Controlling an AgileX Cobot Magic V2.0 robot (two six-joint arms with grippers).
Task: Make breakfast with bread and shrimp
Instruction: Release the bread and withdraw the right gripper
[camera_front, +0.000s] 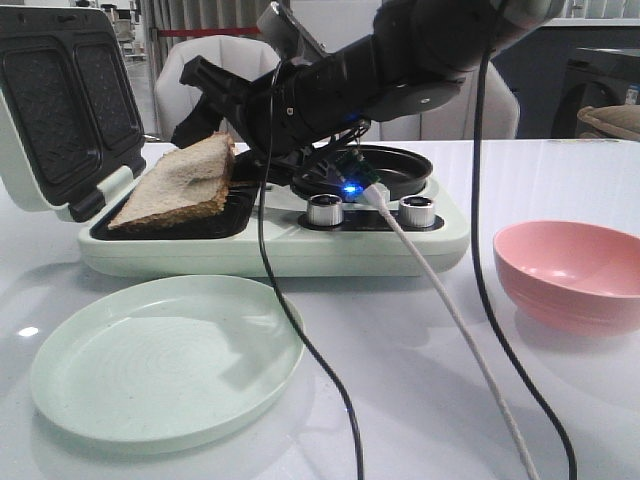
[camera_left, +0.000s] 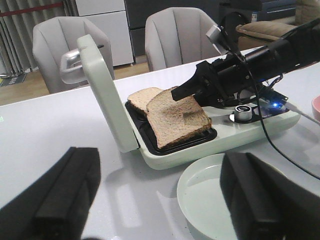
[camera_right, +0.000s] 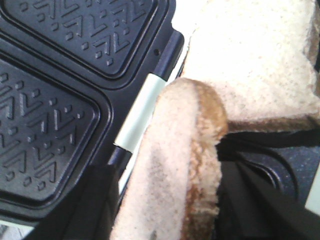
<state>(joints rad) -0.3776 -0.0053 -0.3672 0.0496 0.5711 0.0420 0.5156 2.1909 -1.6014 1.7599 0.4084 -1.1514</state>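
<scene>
Left wrist view: two bread slices (camera_left: 176, 120) in sandwich maker (camera_left: 210, 147), right tool (camera_left: 185, 91) letting go of one, left tool (camera_left: 160, 200) open.

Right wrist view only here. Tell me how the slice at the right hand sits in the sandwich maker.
Observer: The slice is tilted: one edge raised near the right hand, the opposite edge down in the tray.
Operator: Report where it could land.
Observer: A green plate sits in front of the sandwich maker, with nothing on it.
Operator: Left hand next.
Observer: The left hand is open and holds nothing.
</scene>
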